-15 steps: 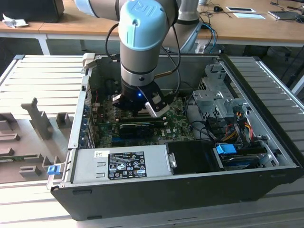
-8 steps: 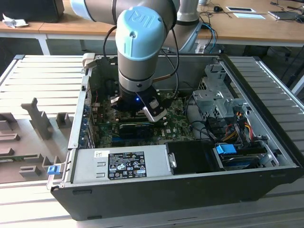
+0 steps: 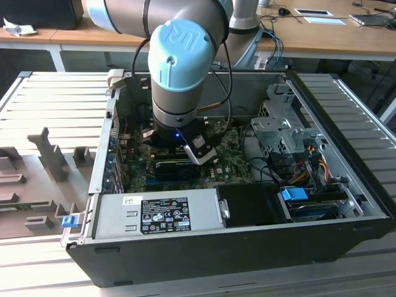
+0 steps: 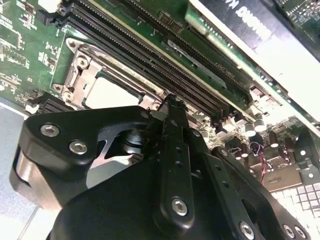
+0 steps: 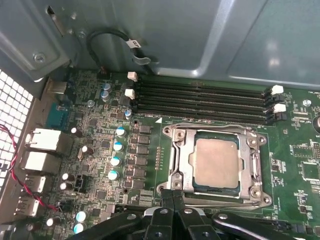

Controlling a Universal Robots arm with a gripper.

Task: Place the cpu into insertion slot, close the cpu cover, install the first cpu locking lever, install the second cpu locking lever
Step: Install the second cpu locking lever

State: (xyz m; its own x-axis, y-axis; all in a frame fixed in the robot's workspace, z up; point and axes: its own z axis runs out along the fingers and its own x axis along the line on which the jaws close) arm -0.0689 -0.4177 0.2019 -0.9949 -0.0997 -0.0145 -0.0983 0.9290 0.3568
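Note:
In the first wrist view the cpu (image 5: 216, 162) lies flat in the insertion slot (image 5: 215, 190), whose dark edge shows around the chip. The silver cpu cover (image 5: 181, 150) lies down over the chip as a frame. My gripper (image 5: 172, 196) is shut, fingertips pressed together at the cover's corner, with nothing visible between them. The second wrist view shows the same cpu (image 4: 112, 92) and cpu cover (image 4: 80, 62) just beyond my shut gripper (image 4: 172, 105). Whether the tips touch a locking lever cannot be told. In the exterior view the arm (image 3: 179, 80) reaches down into the open computer case.
Several black memory slots (image 5: 200, 97) run beside the socket. Capacitors (image 5: 116, 160) and rear ports (image 5: 42, 142) stand near the case wall (image 5: 200, 35). In the exterior view a power supply (image 3: 158, 213) and drive cage (image 3: 278, 130) flank the green board (image 3: 229, 158).

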